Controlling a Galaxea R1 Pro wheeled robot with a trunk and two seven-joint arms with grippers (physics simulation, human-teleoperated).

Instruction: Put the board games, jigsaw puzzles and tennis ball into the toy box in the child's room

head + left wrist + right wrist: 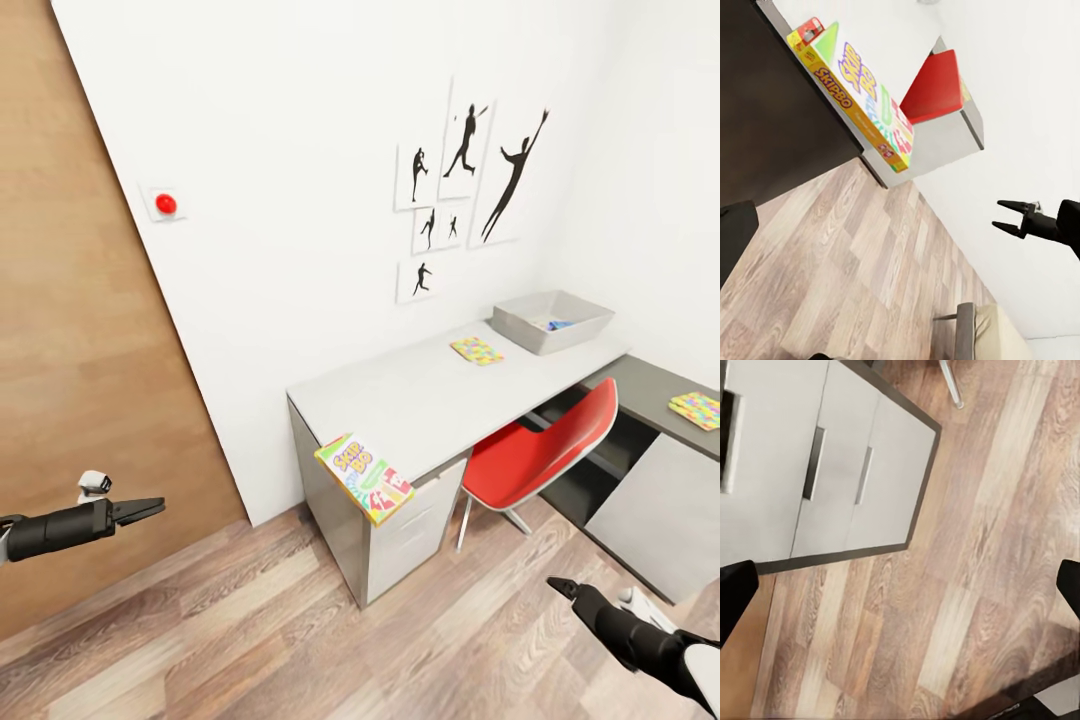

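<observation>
A SKIP-BO board game lies on the near corner of the table, hanging over its edge; the left wrist view shows this box too. One jigsaw puzzle rests farther along the table. Another puzzle lies on the lower dark grey cabinet. The toy box stands at the table's far end with something blue inside. The tennis ball is out of view. My left gripper hovers open over the floor, well left of the table. My right gripper is open and empty, low in front of the desk.
A red chair is tucked under the table beside white drawers. A wooden door stands at the left, and a red button is on the wall. A bed corner appears in the left wrist view. Wood plank floor lies between me and the desk.
</observation>
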